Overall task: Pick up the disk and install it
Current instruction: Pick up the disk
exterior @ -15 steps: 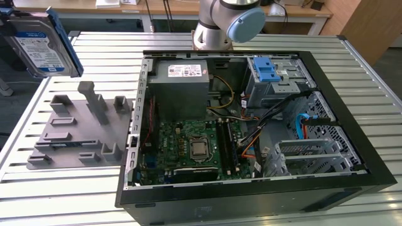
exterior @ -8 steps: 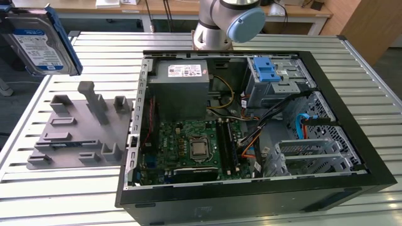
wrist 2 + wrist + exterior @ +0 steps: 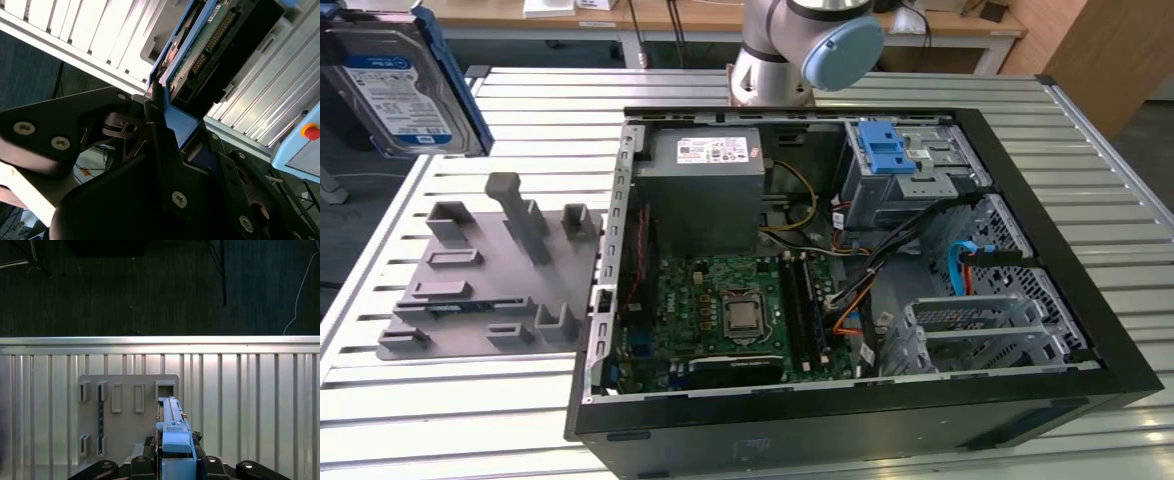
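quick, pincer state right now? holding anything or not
pincer: closed, holding the disk by its blue side rails

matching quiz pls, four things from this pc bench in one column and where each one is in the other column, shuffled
Things
1. the disk
2. grey holder
3. blue latch
4. power supply box

Places
a. lying on the slatted table, at the exterior view's left of the case
b. on the drive cage inside the case
c. up off the table, clamped in the gripper
d. inside the case, with a white sticker on top

Pairs: 1-c, 2-a, 3-b, 4-d
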Tool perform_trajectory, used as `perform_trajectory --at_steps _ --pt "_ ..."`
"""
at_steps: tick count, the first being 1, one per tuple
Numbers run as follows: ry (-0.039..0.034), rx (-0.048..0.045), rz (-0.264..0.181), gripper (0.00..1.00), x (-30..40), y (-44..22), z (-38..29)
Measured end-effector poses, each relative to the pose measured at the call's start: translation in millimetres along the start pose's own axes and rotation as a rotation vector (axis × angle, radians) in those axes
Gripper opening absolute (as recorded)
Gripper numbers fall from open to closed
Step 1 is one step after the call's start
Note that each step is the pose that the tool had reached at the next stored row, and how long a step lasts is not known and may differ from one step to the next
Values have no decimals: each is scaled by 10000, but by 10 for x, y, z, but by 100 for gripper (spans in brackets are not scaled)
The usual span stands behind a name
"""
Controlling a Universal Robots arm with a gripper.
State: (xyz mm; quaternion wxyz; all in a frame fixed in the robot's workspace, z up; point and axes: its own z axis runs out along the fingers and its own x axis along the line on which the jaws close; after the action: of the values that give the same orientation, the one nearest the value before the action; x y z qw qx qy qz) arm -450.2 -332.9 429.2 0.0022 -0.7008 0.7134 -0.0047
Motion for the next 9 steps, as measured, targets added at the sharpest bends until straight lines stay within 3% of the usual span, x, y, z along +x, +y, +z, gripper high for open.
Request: perform_trajectory --at_steps 9 --pt "0 3 0 36 0 0 -68"
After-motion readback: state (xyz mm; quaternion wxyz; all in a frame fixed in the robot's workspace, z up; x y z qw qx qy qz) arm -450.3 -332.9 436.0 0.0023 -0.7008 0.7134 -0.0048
